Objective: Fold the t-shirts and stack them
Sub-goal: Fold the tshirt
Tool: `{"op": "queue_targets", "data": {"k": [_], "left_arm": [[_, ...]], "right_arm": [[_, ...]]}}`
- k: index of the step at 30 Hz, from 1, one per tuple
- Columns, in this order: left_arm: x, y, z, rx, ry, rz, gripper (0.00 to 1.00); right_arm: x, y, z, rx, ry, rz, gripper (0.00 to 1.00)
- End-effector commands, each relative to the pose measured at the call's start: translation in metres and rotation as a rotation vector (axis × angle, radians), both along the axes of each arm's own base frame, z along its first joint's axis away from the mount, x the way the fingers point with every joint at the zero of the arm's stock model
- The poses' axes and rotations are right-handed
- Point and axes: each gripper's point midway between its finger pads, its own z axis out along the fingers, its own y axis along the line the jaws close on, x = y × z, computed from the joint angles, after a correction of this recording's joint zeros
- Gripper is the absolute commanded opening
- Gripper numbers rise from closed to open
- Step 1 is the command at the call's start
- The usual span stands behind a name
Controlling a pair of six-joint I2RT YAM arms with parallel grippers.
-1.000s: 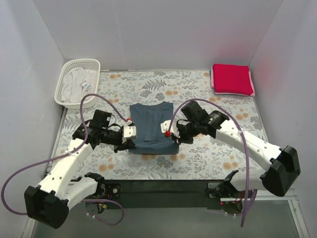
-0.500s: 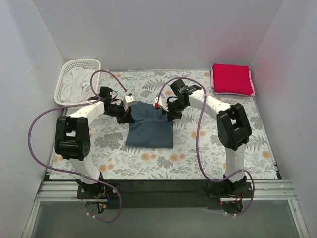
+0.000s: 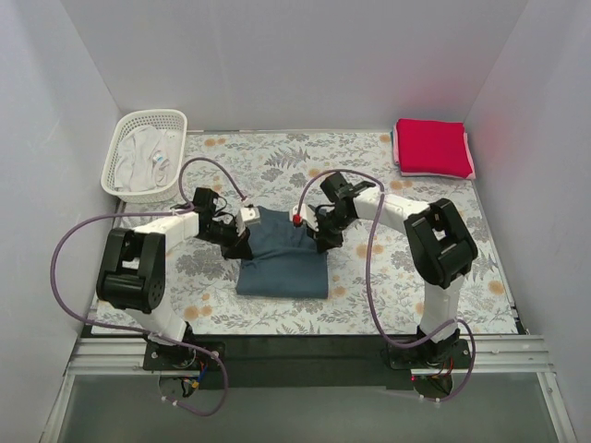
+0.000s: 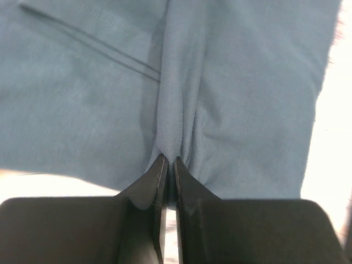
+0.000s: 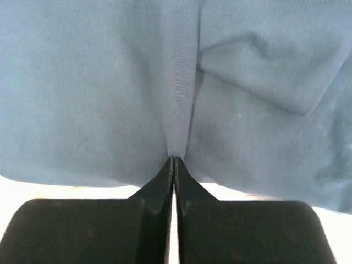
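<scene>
- The dark slate blue t-shirt lies folded into a rough rectangle near the middle of the floral-print cloth. It sits between my two arms, with its near edge flat on the cloth.
- My left gripper is at the shirt's left edge, about halfway between its far and near edges. In my left wrist view my two black fingers are pressed almost together, with a ridge of the blue fabric pinched between their tips. The fabric rises in a pleat running away from the tips, and a line of double stitching crosses the cloth to the left of it.
- My right gripper is at the shirt's right edge, about halfway between its far and near edges. In my right wrist view these fingers are closed to a thin slit, and a narrow fold of the same blue fabric is caught at their tips. A folded flap of the shirt lies just to the right of that fold.
- The bright crimson red t-shirt lies folded in the far right corner of the table, well apart from the blue one.
- The pale pink t-shirt lies under the red one, with only its edges showing.
- The white plastic lattice basket stands at the far left corner, beside the floral cloth, and holds some white fabric.
- Purple cables loop from both of my arms over the table.
</scene>
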Motion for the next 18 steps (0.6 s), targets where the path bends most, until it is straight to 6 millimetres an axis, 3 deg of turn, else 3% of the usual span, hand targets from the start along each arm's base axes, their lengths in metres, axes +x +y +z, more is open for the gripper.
{"op": "queue_targets", "data": {"k": [1, 3, 4, 5, 8, 10, 13, 15, 16, 18], "left_arm": [[-0.054, -0.005, 0.011, 0.013, 0.013, -0.097, 0.0], [-0.082, -0.005, 0.015, 0.009, 0.025, -0.131, 0.03], [-0.089, -0.006, 0.021, 0.004, 0.0, -0.146, 0.17], [-0.096, -0.003, 0.02, 0.009, -0.005, -0.159, 0.27], [-0.103, -0.002, 0.036, -0.003, -0.053, -0.165, 0.51], [-0.098, -0.01, 0.059, -0.058, -0.122, -0.171, 0.52], [-0.086, -0.027, 0.083, -0.111, -0.188, -0.176, 0.52], [-0.081, -0.045, 0.09, -0.121, -0.235, -0.214, 0.51], [-0.078, -0.052, 0.091, -0.123, -0.218, -0.204, 0.51], [-0.074, -0.065, 0.093, -0.128, -0.221, -0.224, 0.51]], "right_arm": [[-0.055, 0.0, 0.017, 0.015, 0.101, 0.0, 0.01], [-0.08, 0.0, 0.026, 0.03, 0.151, 0.002, 0.01], [-0.086, 0.002, 0.032, 0.031, 0.196, -0.044, 0.02], [-0.092, 0.002, 0.042, 0.051, 0.239, -0.063, 0.23], [-0.082, 0.007, 0.075, 0.139, 0.334, -0.173, 0.39], [-0.065, 0.013, 0.098, 0.209, 0.36, -0.216, 0.43], [-0.044, 0.025, 0.116, 0.262, 0.436, -0.275, 0.37], [-0.035, 0.037, 0.109, 0.26, 0.516, -0.305, 0.29], [-0.027, 0.045, 0.115, 0.281, 0.521, -0.301, 0.27], [-0.02, 0.056, 0.102, 0.27, 0.612, -0.334, 0.24]]}}
